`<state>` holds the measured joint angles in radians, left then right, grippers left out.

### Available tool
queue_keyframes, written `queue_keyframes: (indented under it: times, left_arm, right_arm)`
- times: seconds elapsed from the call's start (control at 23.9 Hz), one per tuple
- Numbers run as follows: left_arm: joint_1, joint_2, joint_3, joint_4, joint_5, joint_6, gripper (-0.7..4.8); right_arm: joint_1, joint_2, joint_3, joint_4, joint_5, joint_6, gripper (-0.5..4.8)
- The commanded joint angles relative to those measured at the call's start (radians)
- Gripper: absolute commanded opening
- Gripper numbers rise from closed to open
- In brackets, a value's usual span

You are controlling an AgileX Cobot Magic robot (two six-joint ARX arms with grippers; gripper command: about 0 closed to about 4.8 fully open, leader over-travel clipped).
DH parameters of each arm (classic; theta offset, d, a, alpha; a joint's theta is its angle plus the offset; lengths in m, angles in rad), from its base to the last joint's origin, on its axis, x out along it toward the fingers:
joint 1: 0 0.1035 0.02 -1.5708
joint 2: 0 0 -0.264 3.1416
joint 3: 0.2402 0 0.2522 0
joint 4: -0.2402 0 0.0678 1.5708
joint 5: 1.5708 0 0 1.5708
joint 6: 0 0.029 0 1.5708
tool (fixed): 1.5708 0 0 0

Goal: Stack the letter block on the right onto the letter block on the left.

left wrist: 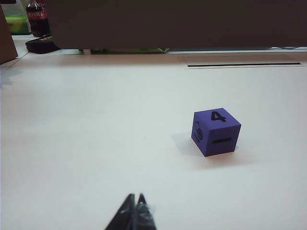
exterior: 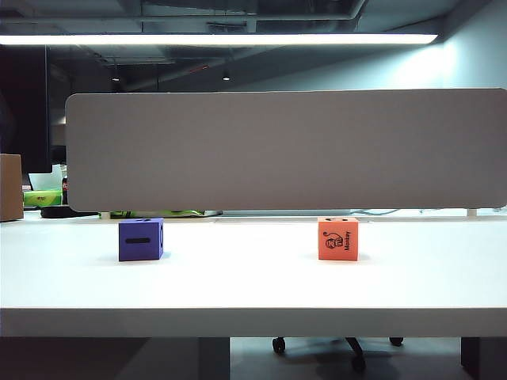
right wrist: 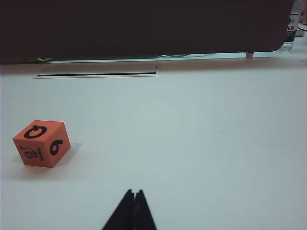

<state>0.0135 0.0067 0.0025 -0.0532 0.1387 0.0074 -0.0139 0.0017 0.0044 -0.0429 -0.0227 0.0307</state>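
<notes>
purple block (exterior: 141,239) and orange block (exterior: 338,238) sit well apart on the desk (exterior: 253,285); left end effector (left wrist: 134,206) and right end effector (right wrist: 134,201) both pinched closed, holding nothing.

Left gripper (left wrist: 134,211): fingertips meet in a closed point, level and low above the near part of the desk (left wrist: 96,143), holding nothing. Right gripper (right wrist: 133,208): jaws likewise pressed together with no gap, tips level over the desk's near edge region, holding nothing. Neither arm appears in the exterior view; only the dark fingertips show in each wrist view.
</notes>
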Motion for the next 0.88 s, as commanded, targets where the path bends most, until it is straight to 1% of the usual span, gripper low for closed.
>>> queue_keyframes:
  times: [0.04, 0.38, 0.42, 0.54, 0.63, 0.67, 0.75, 0.8, 0.84, 0.88]
  left_arm:
    - [-0.001, 0.000, 0.005, 0.009, 0.004, 0.003, -0.05]
    - [-0.001, 0.000, 0.005, 0.010, 0.005, 0.003, -0.05]
    - [-0.001, 0.000, 0.005, 0.010, 0.005, 0.003, -0.05]
    - [-0.001, 0.000, 0.008, 0.010, 0.005, -0.004, -0.05]
    - [-0.001, 0.000, 0.026, 0.010, 0.005, -0.051, -0.05]
    - [-0.001, 0.000, 0.059, 0.011, 0.006, -0.104, -0.05]
    - [-0.001, 0.000, 0.111, 0.011, 0.032, -0.166, -0.05]
    - [-0.001, 0.000, 0.173, 0.010, 0.087, -0.209, -0.05]
    - [-0.001, 0.003, 0.224, 0.006, 0.146, -0.210, -0.05]
    - [-0.001, 0.009, 0.254, 0.000, 0.182, -0.211, -0.05]
  right_arm:
    - [0.000, -0.002, -0.003, 0.020, 0.001, 0.003, -0.05]
    - [0.001, -0.002, -0.003, 0.020, -0.006, 0.009, -0.05]
    - [0.001, -0.002, -0.003, 0.020, -0.006, 0.027, -0.05]
    - [0.000, -0.002, -0.002, 0.030, -0.006, 0.137, -0.05]
    - [0.000, -0.002, 0.003, 0.069, -0.002, 0.191, -0.05]
    - [0.000, -0.002, 0.019, 0.106, -0.003, 0.220, -0.05]
    - [0.000, -0.002, 0.068, 0.118, -0.004, 0.240, -0.05]
    - [0.001, -0.002, 0.145, 0.087, -0.010, 0.256, -0.06]
    - [0.001, 0.003, 0.223, 0.030, -0.015, 0.257, -0.06]
    - [0.001, 0.010, 0.274, -0.021, -0.019, 0.256, -0.06]
